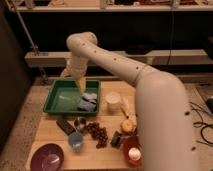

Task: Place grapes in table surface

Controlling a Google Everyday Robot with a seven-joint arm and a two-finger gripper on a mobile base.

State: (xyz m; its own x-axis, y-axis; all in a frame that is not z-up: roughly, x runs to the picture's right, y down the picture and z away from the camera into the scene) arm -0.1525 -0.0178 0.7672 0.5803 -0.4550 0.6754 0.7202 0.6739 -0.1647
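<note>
The grapes (98, 133), a dark reddish-brown lumpy bunch, lie on the pale wooden table surface (46, 133), in front of the green tray. My gripper (80, 85) hangs from the white arm over the back right part of the tray, well behind and above the grapes. It is open, and I see nothing between its fingers. The arm's thick forearm fills the right side of the view and hides that part of the table.
The green tray (59, 106) holds a blue-grey item (87, 103). Around the grapes are a dark block (65, 125), a small tin (80, 122), a blue cup (76, 141), a purple bowl (47, 159), a white cup (113, 101), an orange fruit (128, 125) and a red bowl (132, 151).
</note>
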